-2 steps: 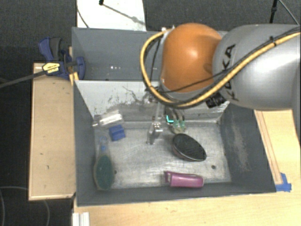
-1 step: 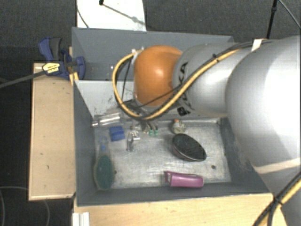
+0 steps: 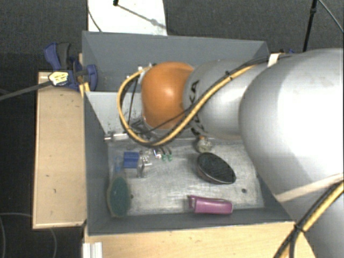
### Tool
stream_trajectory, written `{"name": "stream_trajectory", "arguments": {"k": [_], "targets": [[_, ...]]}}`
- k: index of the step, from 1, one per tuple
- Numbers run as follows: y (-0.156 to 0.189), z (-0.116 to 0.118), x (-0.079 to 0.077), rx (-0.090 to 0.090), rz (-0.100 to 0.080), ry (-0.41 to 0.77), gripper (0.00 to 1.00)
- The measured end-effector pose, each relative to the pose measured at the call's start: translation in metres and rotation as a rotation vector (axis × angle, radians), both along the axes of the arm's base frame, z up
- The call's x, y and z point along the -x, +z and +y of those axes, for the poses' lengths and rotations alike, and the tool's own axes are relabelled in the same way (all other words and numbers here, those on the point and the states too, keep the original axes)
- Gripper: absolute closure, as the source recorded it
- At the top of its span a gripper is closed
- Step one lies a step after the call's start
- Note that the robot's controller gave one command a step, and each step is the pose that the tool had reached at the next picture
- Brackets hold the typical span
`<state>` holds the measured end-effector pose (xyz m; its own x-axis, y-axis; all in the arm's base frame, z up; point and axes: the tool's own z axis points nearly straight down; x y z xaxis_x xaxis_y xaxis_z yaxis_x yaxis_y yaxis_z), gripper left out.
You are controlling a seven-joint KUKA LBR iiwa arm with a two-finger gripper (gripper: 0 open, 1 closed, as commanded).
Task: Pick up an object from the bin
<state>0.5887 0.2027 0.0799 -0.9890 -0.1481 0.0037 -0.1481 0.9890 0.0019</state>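
From the camera view I have the arm (image 3: pixel 279 122) coming in from the view's right, its big silver body covering the right part of the grey bin (image 3: pixel 98 165). The orange cover (image 3: pixel 164 93) on the wrist sits over the back of the bin, with yellow and black cables (image 3: pixel 161 136) looping under it. Below that cover I make out the gripper (image 3: pixel 144 163) low over the bin floor, in the back left quarter as the camera sees it. Its lower end is a tangle of small metal parts from here. I cannot tell whether it is spread or pressed together, nor whether anything sits in it.

The thing nearest to it is a small blue block (image 3: pixel 130 160), lying on the floor just beside the gripper on the view's left. Whether the two touch I cannot tell. On the gripper's other side, toward the view's right, is a tiny green bit (image 3: pixel 167 156), too small for me to name.

The rest lie apart from one another. A black oval disc (image 3: pixel 215 169) with a pale rim lies tilted near the middle of the floor, close under the arm. A pink-purple oblong piece (image 3: pixel 209 205) lies flat along the front wall. A dark green oval pad (image 3: pixel 118 195) rests in the front left corner, against the left wall.
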Motion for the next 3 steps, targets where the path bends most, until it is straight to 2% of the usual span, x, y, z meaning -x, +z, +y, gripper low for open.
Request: {"name": "stream_trajectory", "arguments": {"k": [1, 2, 3], "targets": [[-0.001, -0.001, -0.001, 0.001, -0.002, -0.006, 1.0], [0.019, 0.016, -0.002, -0.002, -0.01, -0.077, 1.0], [0.134, 0.017, 0.003, -0.003, -0.016, 0.016, 1.0]]}}
